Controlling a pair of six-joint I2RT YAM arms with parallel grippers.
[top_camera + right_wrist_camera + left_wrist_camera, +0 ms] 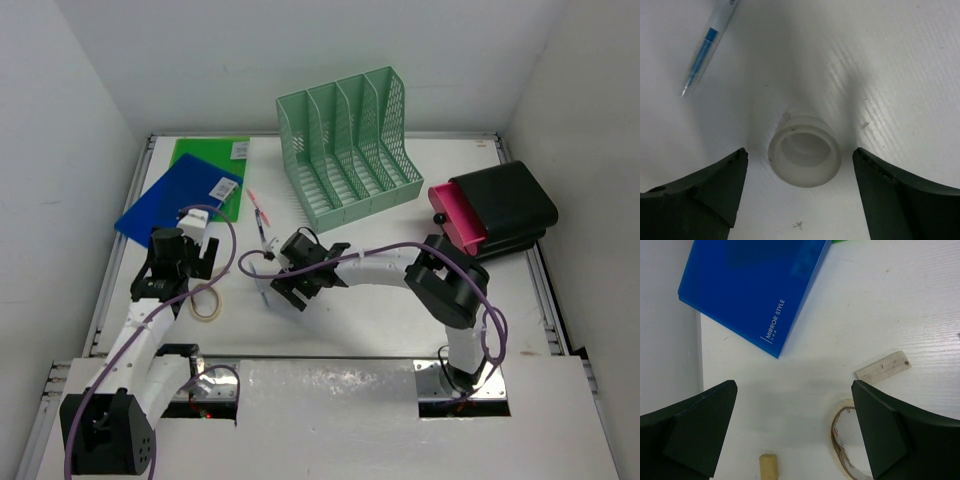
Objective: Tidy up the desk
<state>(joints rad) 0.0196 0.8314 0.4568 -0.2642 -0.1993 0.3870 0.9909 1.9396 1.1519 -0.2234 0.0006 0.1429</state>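
We see the desk (pixel 380 325), white with silver rails, flooring a white-walled enclosure. Near the left arm lies a tape roll (pixel 207 305). Farther back a blue folder (pixel 175 200) partly covers a green folder (pixel 212 155), a mint mesh rack (pixel 350 140) stands mid-back, and a black-and-pink box (pixel 495 212) sits at the right edge. The left gripper (pixel 795 432) hangs low over the desk, jaws wide and holding nothing. The right gripper (pixel 800 192), reached leftward, straddles a white cap (pixel 804 151) with its jaws apart and not touching it.

Blue folder (pixel 178 200), green folder (pixel 215 155), mint-green mesh rack (pixel 350 140) (white desk (pixel 400 300))
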